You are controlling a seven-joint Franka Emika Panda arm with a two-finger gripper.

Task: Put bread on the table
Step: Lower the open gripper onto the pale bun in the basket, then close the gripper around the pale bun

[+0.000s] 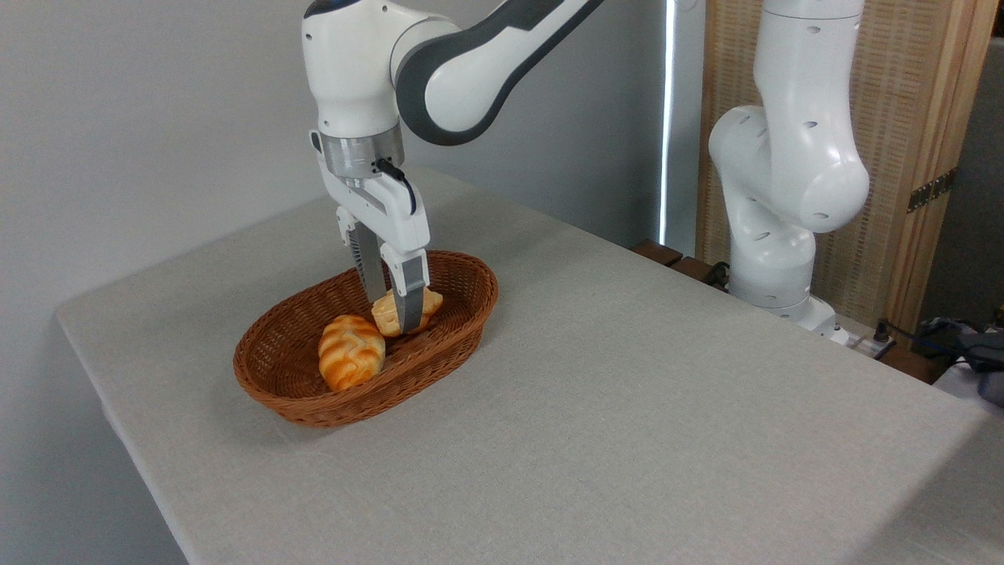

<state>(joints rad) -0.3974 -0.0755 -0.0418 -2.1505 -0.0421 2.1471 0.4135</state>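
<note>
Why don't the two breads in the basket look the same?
The roll is pale tan and lumpy; the bun is smooth, golden-orange with pale stripes. The end effector has its fingers around the roll, while the bun lies untouched. The roll sits nearer the basket's far end, the bun nearer its front. Both are inside the basket.

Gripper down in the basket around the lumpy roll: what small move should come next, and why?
Probably a little lower, then close the fingers on the roll. The gripper has a finger on either side of the bread, which still sits inside the basket beside the striped bun. Once the grip is firm, rising clears the rim before moving over the table.
</note>
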